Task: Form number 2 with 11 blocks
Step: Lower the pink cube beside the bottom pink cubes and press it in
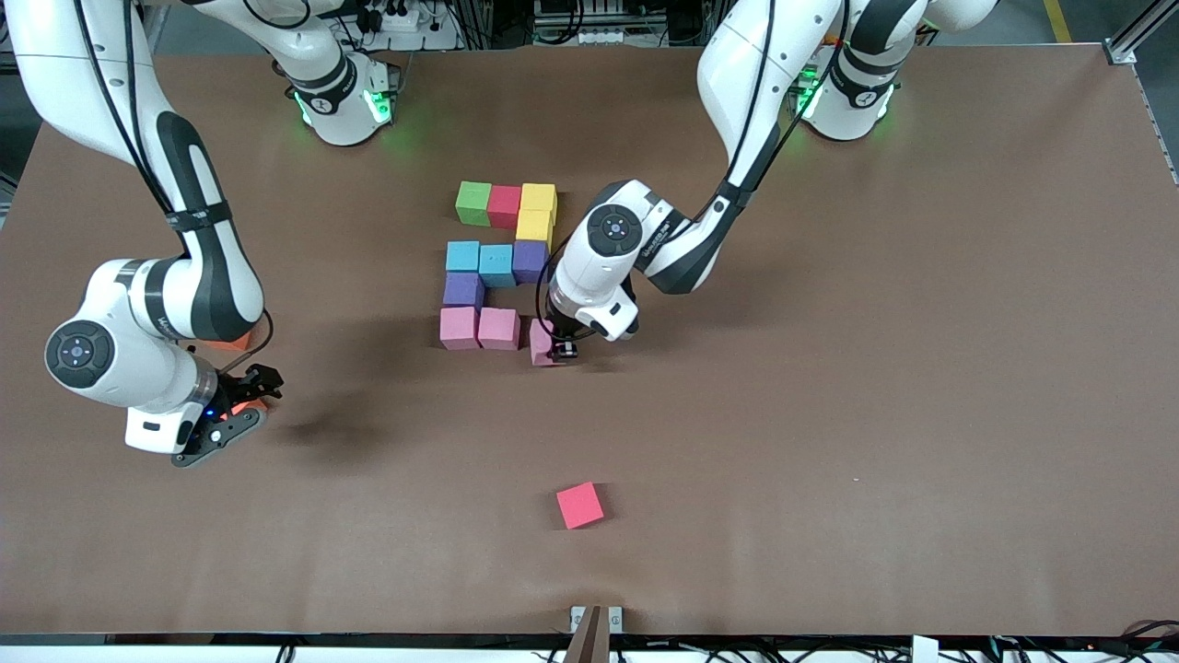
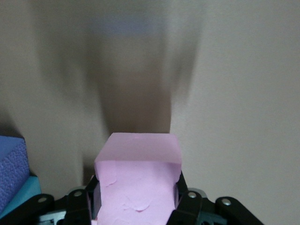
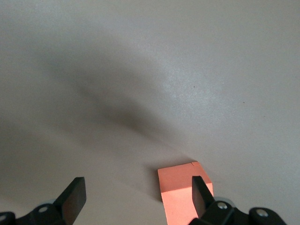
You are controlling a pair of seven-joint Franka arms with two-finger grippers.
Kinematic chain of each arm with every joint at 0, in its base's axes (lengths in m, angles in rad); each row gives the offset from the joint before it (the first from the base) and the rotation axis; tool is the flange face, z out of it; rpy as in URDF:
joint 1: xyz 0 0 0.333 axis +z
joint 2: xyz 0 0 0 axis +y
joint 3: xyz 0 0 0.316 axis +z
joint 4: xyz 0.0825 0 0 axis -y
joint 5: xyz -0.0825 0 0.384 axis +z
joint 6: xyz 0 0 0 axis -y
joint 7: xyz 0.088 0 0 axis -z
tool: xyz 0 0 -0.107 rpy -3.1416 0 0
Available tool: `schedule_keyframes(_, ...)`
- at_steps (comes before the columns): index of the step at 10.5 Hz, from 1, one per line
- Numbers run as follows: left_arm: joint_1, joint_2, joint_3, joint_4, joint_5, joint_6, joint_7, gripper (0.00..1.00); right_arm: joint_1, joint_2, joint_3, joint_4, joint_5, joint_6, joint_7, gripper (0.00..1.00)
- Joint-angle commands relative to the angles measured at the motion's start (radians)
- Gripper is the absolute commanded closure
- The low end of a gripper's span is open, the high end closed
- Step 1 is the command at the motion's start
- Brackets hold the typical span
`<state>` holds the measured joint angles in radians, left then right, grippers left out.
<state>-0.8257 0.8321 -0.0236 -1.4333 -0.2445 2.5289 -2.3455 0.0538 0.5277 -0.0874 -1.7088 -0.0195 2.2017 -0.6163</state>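
We note the number 2 (image 1: 497, 267) near the table's (image 1: 829, 414) middle, built of touching cubes. Its top row, farthest from the front camera, reads green block (image 1: 473, 203), red block (image 1: 504, 205), yellow block (image 1: 539, 197). A second yellow block (image 1: 534, 225) sits just below that one. The middle row holds two light blue blocks (image 1: 462, 256) (image 1: 496, 264) and a purple block (image 1: 531, 260). A second purple block (image 1: 463, 290) sits under the first blue one. The bottom row has two pink blocks (image 1: 459, 328) (image 1: 498, 328) in place.

The third pink block (image 1: 541, 343) (image 2: 138, 180) is still held in the air, near the end of that bottom row. The left gripper (image 1: 564, 348) (image 2: 138, 206) pinches it, its black fingers (image 2: 187, 206) pressed against the cube's two sides. In the left wrist view the purple and blue cubes show at the edge.

Nearer the front camera, well apart from the digit, a lone reddish-pink cube (image 1: 580, 505) lies on the table.

Toward the right arm's end, the right gripper (image 1: 230, 419) (image 3: 138, 199) waits low over the table, fingers (image 3: 75, 197) spread wide, holding nothing. An orange cube (image 1: 241, 406) (image 3: 180, 194) lies on the table just under it, beside one finger. Another orange cube (image 1: 230, 343) peeks out under that arm's wrist.
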Motion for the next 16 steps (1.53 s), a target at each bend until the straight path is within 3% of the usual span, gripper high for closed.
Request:
schedule_keyframes(1, -0.015, 0.030, 0.008, 0.034, 0.031, -0.004, -0.038, 1.00, -0.008, -0.003, 0.006, 0.001, 0.004, 0.004, -0.003, 0.00)
schedule_keyframes(4, -0.024, 0.056, 0.008, 0.063, 0.031, 0.001, -0.052, 1.00, -0.006, -0.003, 0.005, 0.001, 0.042, 0.003, -0.006, 0.00)
schedule_keyframes(16, -0.052, 0.074, 0.008, 0.079, 0.031, -0.001, -0.075, 1.00, -0.006, -0.003, 0.006, 0.001, 0.044, 0.003, -0.005, 0.00)
